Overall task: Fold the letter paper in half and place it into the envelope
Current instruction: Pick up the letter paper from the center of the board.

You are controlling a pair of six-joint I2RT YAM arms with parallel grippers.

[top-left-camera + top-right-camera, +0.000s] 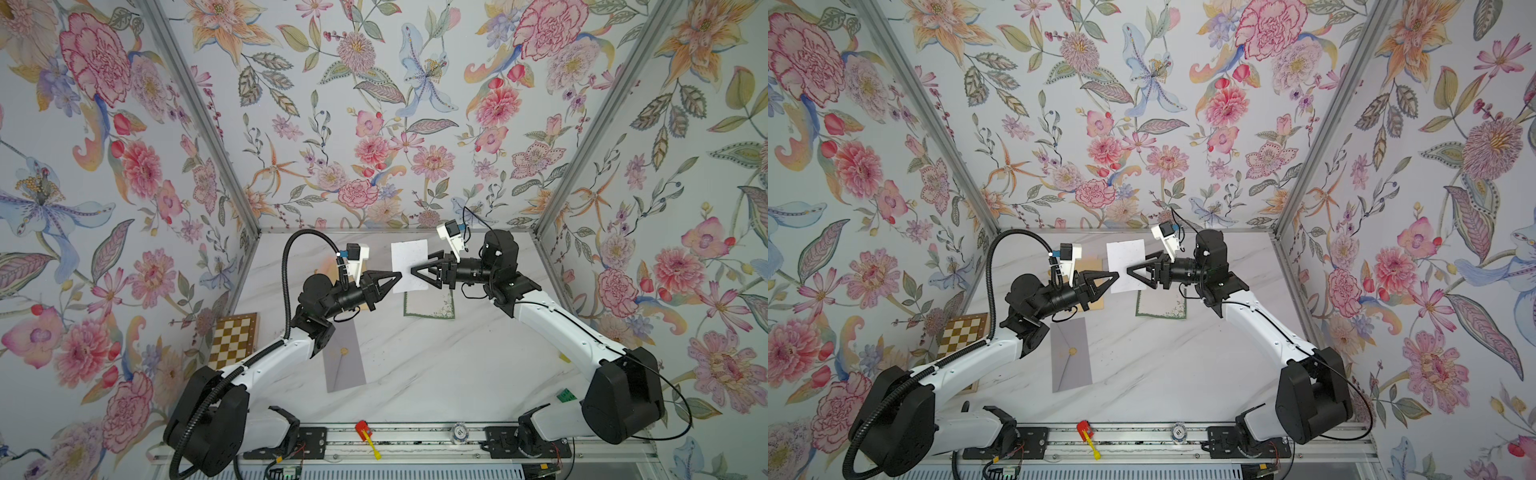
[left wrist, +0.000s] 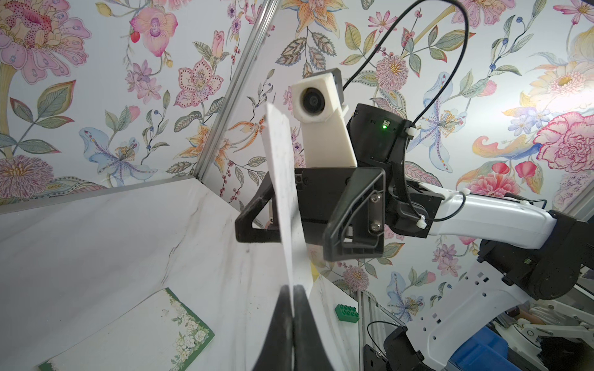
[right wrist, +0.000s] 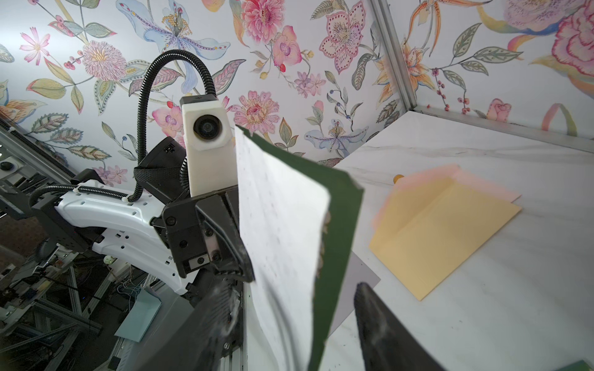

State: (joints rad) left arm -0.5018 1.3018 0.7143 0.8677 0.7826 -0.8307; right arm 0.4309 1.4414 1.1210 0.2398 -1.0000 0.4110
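Observation:
The letter paper (image 1: 409, 262) (image 1: 1125, 262) hangs upright above the back of the table. It is white on one face, with dark green showing along one edge (image 3: 337, 225). My left gripper (image 1: 399, 274) (image 2: 293, 290) is shut on the sheet's lower left edge. My right gripper (image 1: 413, 272) (image 3: 299, 321) is open, one finger (image 3: 218, 318) on each side of the sheet, and a gap shows at the other finger (image 3: 382, 327). A grey envelope (image 1: 345, 361) (image 1: 1071, 357) with a yellow seal lies flat near the left arm.
A yellow envelope (image 3: 443, 231) lies on a pink sheet at the back left. A green-bordered floral sheet (image 1: 430, 305) (image 2: 128, 331) lies under the right gripper. There is a chessboard (image 1: 232, 340) at the left edge, a green brick (image 2: 347, 313) at the right and a red-yellow tool (image 1: 365, 434) on the front rail.

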